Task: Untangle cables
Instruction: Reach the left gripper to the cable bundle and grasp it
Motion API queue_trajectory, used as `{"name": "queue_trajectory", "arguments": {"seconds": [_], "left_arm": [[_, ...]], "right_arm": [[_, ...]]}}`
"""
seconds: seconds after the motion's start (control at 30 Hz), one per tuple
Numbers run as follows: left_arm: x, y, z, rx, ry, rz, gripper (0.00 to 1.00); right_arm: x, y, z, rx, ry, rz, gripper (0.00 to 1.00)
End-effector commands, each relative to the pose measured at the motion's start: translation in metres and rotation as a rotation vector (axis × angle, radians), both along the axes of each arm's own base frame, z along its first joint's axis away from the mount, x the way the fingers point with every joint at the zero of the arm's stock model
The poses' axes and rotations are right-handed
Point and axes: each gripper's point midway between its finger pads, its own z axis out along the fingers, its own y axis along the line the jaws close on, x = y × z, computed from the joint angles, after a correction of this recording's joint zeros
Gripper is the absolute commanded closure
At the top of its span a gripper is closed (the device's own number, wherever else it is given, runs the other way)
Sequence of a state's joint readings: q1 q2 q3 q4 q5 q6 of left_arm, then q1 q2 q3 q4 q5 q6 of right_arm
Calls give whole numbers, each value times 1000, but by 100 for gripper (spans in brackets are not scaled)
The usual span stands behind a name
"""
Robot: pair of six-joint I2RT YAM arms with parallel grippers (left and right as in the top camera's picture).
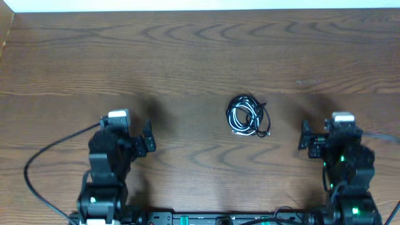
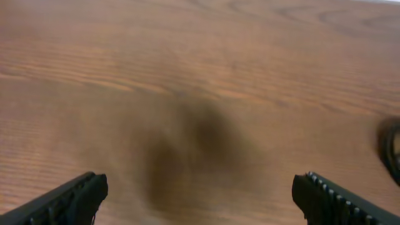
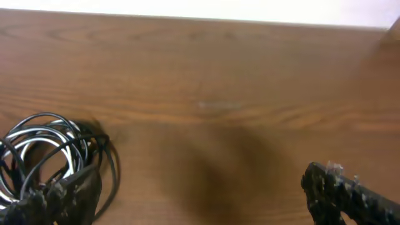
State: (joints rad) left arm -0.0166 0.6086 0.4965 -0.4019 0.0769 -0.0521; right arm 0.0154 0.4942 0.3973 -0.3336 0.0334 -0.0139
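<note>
The cables (image 1: 248, 116), white and black cords coiled together in one small tangled bundle, lie on the wooden table a little right of centre. In the right wrist view the bundle (image 3: 44, 150) sits at the left edge, beside my left fingertip. In the left wrist view only a dark loop (image 2: 392, 150) shows at the right edge. My left gripper (image 1: 148, 135) is open and empty, well left of the bundle. My right gripper (image 1: 304, 135) is open and empty, just right of the bundle. Both also show open in the left wrist view (image 2: 200, 197) and the right wrist view (image 3: 200, 190).
The wooden table (image 1: 187, 56) fills the views, with its far edge at the top. A thick black arm cord (image 1: 37, 165) loops over the table at the lower left. The arm bases (image 1: 212, 219) stand along the front edge.
</note>
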Motion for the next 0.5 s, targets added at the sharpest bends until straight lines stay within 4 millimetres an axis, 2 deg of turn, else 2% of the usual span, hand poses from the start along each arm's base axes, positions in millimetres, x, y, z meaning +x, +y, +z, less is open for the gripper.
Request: {"name": "queue_trajectory", "arguments": {"seconds": [0.0,0.13,0.23,0.47], "left_arm": [[5,-8,12,-40,69,-28,0],[-3,-19,9,-105,218,-59,0],[-12,-20,6,-166,327,-8,0],[-22,-20,3,-192,391,29,0]], "right_arm": [[9,1,6,53,60,-15,1],[14,2,-4,42,205,-8,1],[18,6,-9,47,297,13,1],[31,33,4,140,336,140,1]]}}
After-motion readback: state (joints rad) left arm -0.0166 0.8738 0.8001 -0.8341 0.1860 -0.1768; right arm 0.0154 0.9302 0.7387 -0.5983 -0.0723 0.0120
